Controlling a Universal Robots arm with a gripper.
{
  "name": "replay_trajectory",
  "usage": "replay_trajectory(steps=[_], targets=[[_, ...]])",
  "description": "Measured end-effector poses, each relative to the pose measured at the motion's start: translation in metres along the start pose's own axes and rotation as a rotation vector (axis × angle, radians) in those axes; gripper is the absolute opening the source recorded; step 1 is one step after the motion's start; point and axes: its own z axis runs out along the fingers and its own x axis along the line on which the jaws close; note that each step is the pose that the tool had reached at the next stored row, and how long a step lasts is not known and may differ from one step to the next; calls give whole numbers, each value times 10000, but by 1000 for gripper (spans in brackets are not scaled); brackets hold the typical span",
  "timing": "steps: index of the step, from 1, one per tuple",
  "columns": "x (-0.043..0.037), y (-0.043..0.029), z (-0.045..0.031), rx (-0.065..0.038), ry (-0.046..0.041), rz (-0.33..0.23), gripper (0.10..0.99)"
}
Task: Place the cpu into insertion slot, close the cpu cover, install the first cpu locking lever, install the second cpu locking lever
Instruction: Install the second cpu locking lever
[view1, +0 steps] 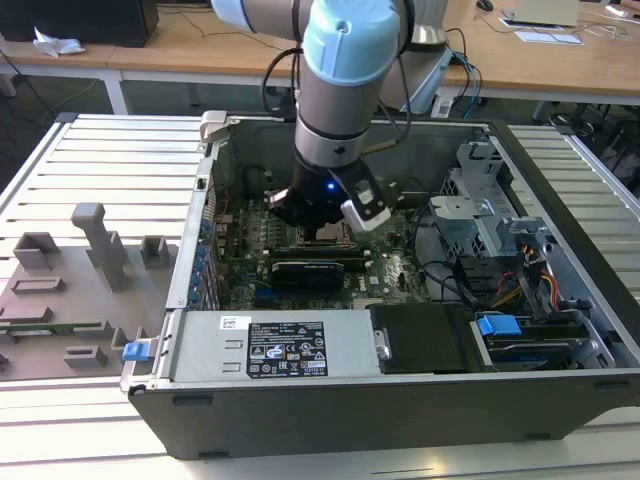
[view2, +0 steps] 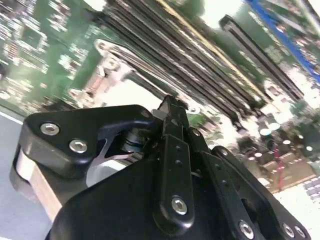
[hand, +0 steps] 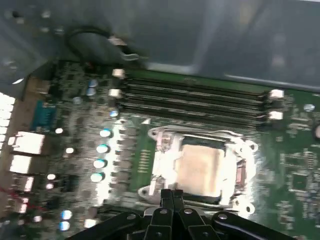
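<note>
Inside the open computer case, my gripper hangs low over the motherboard. In the first wrist view the cpu lies flat in the insertion slot, its pale top showing through the window of the cpu cover, which lies down around it. My gripper stands at the socket's near edge with its black fingers pressed together. The second wrist view has the gripper shut, its tips right by a shiny metal part of the socket. I cannot tell whether the tips hold a locking lever.
Long black memory slots run just beyond the socket. A black card sits in front of it, the power supply along the case's near wall, and a drive cage with cables at the exterior view's right. Grey fixtures stand outside the case.
</note>
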Motion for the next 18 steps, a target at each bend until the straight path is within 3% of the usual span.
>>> replay_trajectory(steps=[2, 5, 8, 10, 13, 16, 18], targets=[[-101, 91, 31, 57, 62, 13, 106], [-167, 193, 57, 212, 89, 26, 106], [-213, 319, 79, 834, 169, 65, 106], [-216, 337, 69, 1010, 191, 78, 106], [-214, 359, -29, 1108, 204, 82, 106], [-203, 407, -280, 1113, 203, 85, 106], [-201, 420, -346, 1114, 204, 85, 106]])
